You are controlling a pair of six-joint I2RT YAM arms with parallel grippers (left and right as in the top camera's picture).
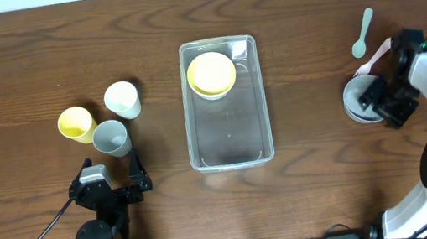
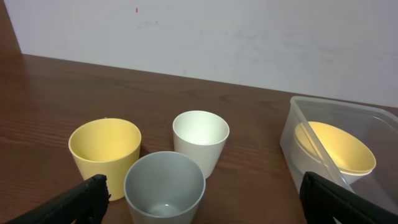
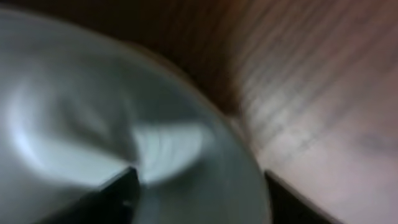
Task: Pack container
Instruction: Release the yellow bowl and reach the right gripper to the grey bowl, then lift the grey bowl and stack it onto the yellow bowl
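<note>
The clear container (image 1: 232,155) lies in the middle of the table with a yellow bowl (image 1: 211,75) in its far end; the left wrist view shows the same container (image 2: 298,124) and yellow bowl (image 2: 339,149). At the right, my right gripper (image 1: 366,101) is down on a grey bowl (image 1: 355,98). Its jaws straddle the grey bowl's (image 3: 93,112) wall, one finger inside and one outside, still apart in a blurred picture. My left gripper (image 1: 112,164) is wide open just short of a grey cup (image 2: 165,186).
A yellow cup (image 1: 76,125) and a white cup (image 1: 122,99) stand beside the grey cup (image 1: 111,138) at the left. A pale green spoon (image 1: 363,33) lies behind the grey bowl. Something pink (image 1: 379,54) shows by the right arm.
</note>
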